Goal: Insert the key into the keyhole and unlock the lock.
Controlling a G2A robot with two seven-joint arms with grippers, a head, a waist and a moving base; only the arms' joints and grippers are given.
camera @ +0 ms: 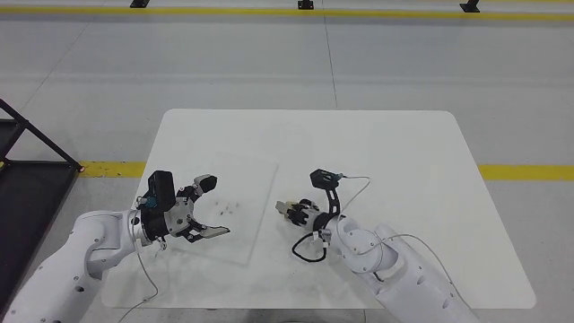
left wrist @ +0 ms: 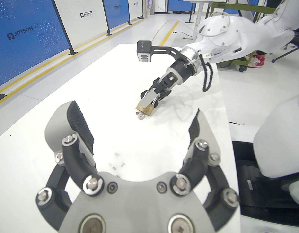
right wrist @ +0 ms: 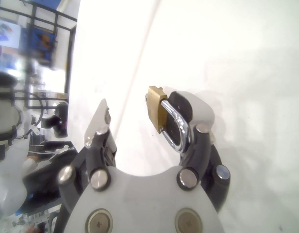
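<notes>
1. My left gripper (camera: 213, 206), lower left in the top view: fingers spread wide.
2. My right gripper (right wrist: 142, 100), lower middle: fingers apart too, with the lock (right wrist: 156, 109) leaning on one pad.
3. The key (left wrist: 140, 116) sits right at the lock's bottom end.

Brass lock (right wrist: 156, 109), shiny steel shackle (right wrist: 180, 124), matt table (right wrist: 237, 37).

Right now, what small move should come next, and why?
Probably open the right gripper further and draw it back from the padlock: its jaws stand apart, and the padlock leans on just one of them, so it isn't held. The key is in the padlock's keyhole, and the left gripper hangs open, apart from it.
</notes>
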